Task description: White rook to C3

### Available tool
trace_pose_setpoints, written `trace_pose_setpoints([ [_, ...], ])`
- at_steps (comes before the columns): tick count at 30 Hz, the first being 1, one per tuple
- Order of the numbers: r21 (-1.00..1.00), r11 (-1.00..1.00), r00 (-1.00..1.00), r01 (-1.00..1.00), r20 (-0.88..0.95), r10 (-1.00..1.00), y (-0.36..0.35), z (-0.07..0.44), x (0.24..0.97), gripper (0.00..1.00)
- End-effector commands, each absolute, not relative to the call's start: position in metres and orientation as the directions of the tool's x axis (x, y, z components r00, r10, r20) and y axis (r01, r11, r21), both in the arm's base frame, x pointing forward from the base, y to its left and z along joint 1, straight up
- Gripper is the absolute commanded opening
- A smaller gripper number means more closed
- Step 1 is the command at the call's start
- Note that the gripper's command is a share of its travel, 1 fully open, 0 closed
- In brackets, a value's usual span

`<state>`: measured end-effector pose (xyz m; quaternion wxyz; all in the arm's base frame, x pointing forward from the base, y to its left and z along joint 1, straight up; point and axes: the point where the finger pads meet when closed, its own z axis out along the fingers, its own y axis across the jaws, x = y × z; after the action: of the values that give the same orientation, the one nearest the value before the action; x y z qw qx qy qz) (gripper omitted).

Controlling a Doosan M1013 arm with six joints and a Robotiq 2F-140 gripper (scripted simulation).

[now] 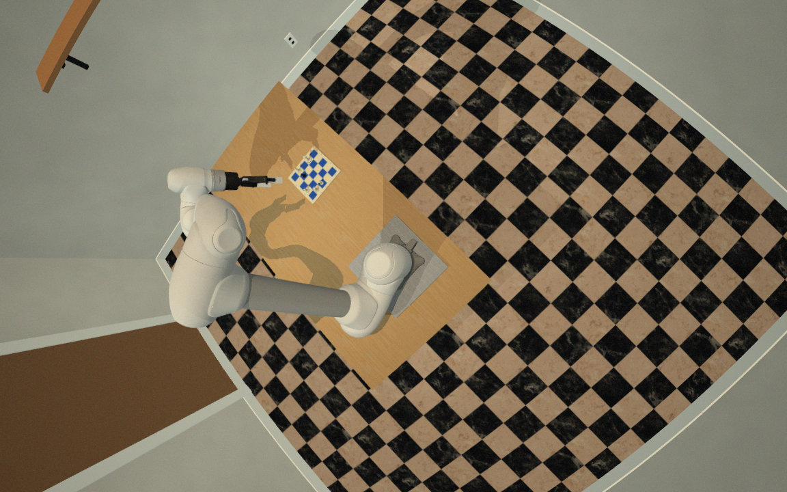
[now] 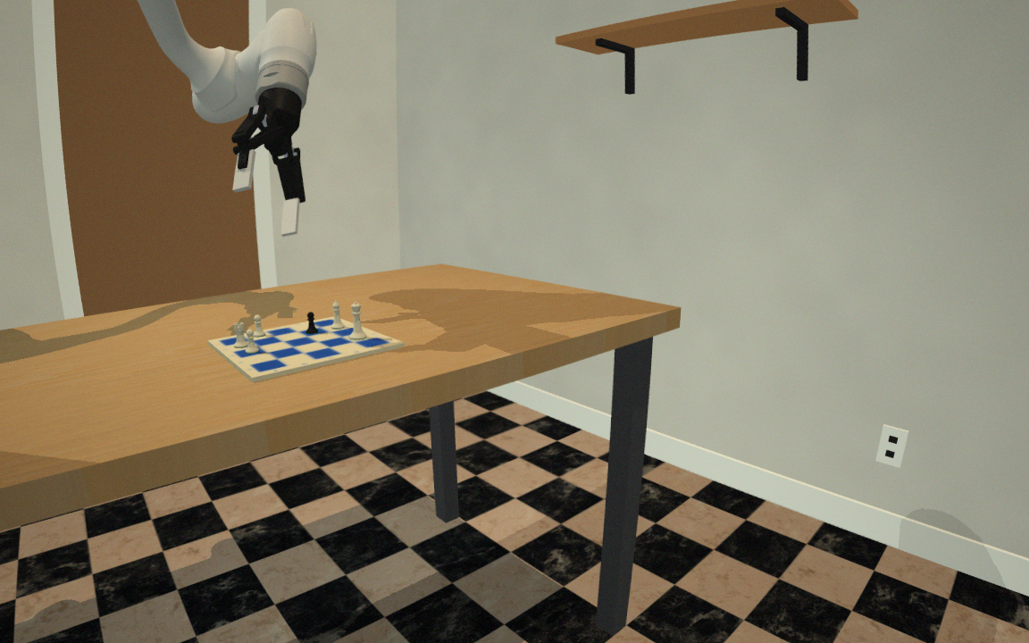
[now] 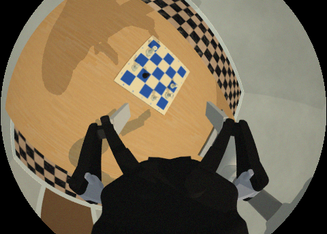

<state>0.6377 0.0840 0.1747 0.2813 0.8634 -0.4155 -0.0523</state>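
Observation:
A small blue-and-cream chessboard (image 1: 326,169) (image 2: 263,373) (image 3: 169,61) lies on the wooden table (image 1: 298,226) (image 2: 142,399) (image 3: 68,111). On it stand several white pieces and one black pawn (image 2: 310,322) (image 3: 146,76), all upright. The white rook (image 2: 239,335) seems to be the stubby piece in the cluster at the board's left end; the pieces are too small to be sure. My gripper (image 1: 274,180) (image 2: 265,198) (image 3: 167,108) is open and empty. It hangs high above the table, to the left of the board and behind it in the exterior view.
The arm's base stands on a grey mat (image 1: 433,269) at the table's other end. A wall shelf (image 2: 702,20) (image 1: 63,42) hangs high, clear of the table. The table's far edge runs near the wall and a brown door (image 2: 150,199).

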Motion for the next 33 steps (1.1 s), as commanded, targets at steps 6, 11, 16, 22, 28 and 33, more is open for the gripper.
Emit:
trace_pose_setpoints([
  [6,0.551,-0.188,0.467,-0.813,0.423,-0.776,0.112,0.141,0.634,1.00],
  [11,0.490,-0.035,0.358,-0.871,0.584,-0.728,0.129,0.124,0.633,1.00],
  [16,0.394,0.080,0.251,-0.916,0.715,-0.653,0.146,0.110,0.631,1.00],
  [22,0.282,0.156,0.148,-0.947,0.810,-0.567,0.161,0.098,0.630,1.00],
  [28,0.070,0.220,-0.028,-0.973,0.908,-0.417,0.187,0.082,0.628,1.00],
  [33,-0.055,0.226,-0.131,-0.973,0.933,-0.336,0.201,0.073,0.627,1.00],
])
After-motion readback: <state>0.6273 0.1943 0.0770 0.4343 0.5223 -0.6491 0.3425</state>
